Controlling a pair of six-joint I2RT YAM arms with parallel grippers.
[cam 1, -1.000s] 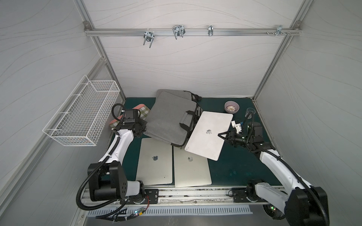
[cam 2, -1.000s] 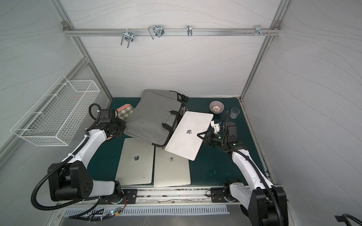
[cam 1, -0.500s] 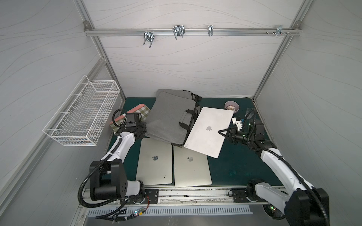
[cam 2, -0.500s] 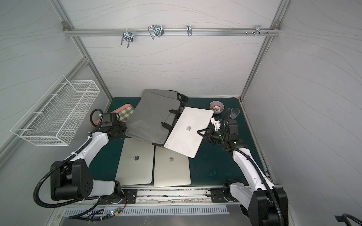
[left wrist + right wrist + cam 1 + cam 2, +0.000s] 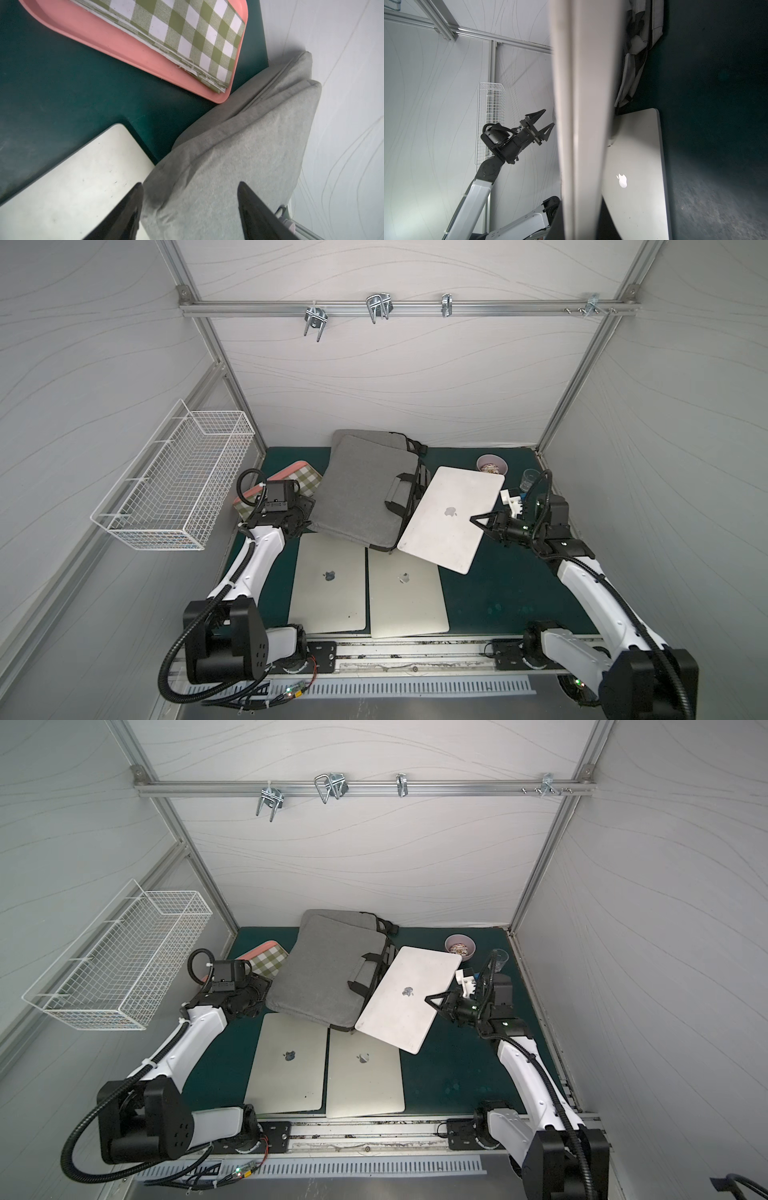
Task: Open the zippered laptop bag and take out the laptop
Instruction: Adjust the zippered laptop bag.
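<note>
An Apple logo shows on the tilted laptop (image 5: 451, 526), raised beside the gray laptop bag (image 5: 357, 493) with its low corner at the bag's edge. The right arm (image 5: 582, 580) reaches in low, jaws clamped on the laptop's side edge. The left arm (image 5: 257, 556) angles toward the bag's corner, jaws apart astride it. Two more laptops (image 5: 328, 589) with Apple logos lie flat; bare green surface (image 5: 498, 589) sits beside them.

A wire basket (image 5: 174, 485) hangs at left in both top views. A pink tray (image 5: 262, 950) with checked cloth (image 5: 272, 966) lies left of centre; bowl (image 5: 492, 457) and glass (image 5: 530, 480) stand right of centre.
</note>
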